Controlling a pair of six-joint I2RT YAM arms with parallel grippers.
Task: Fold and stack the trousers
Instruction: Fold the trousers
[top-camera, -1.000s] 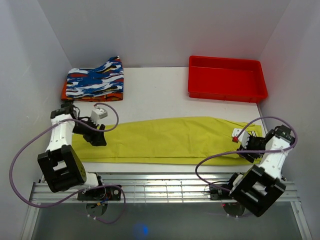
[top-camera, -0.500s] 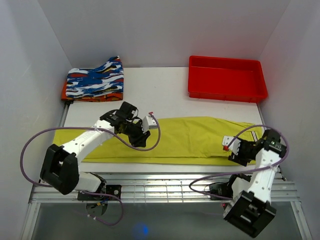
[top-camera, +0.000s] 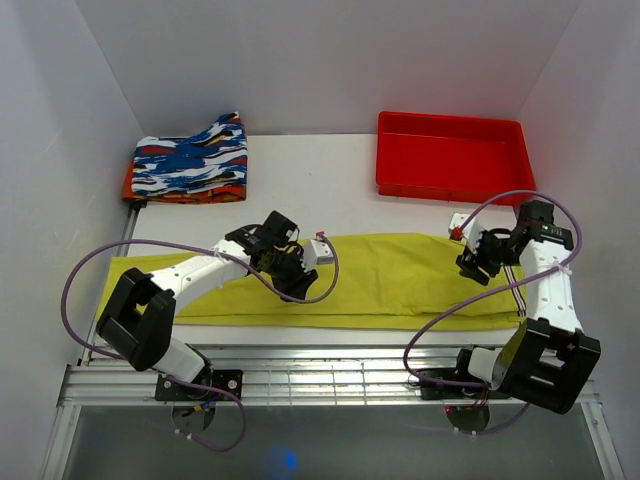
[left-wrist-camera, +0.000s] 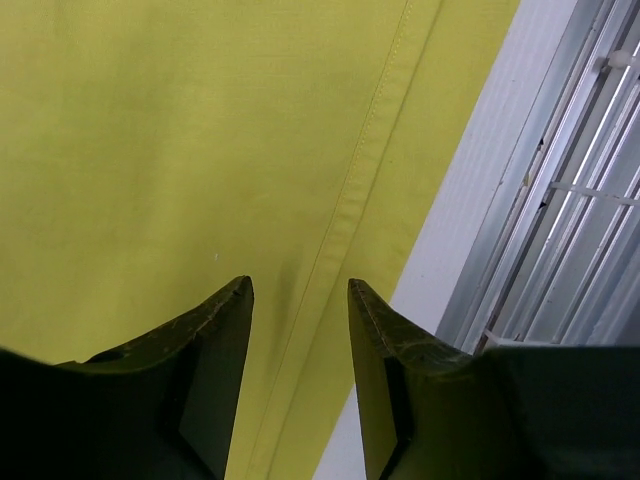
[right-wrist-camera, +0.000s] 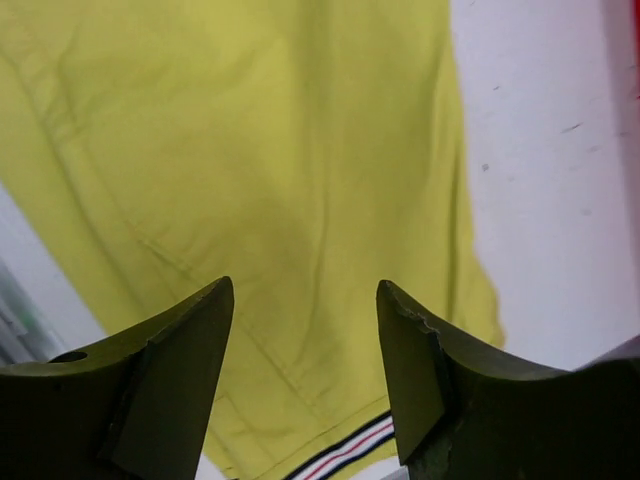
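White table: yellow-green trousers lie flat, stretched left to right across the lower middle of the frame. Folded blue-white-orange patterned garment at upper left. Red tray at upper right, apart from both.

The overhead camera is looking down from behind the arms, taking in the whole table. The camera on the left gripper is peering closely at the trousers by the table's near edge. The one on the right gripper is looking closely at their striped right end. All three are sharing that cloth.
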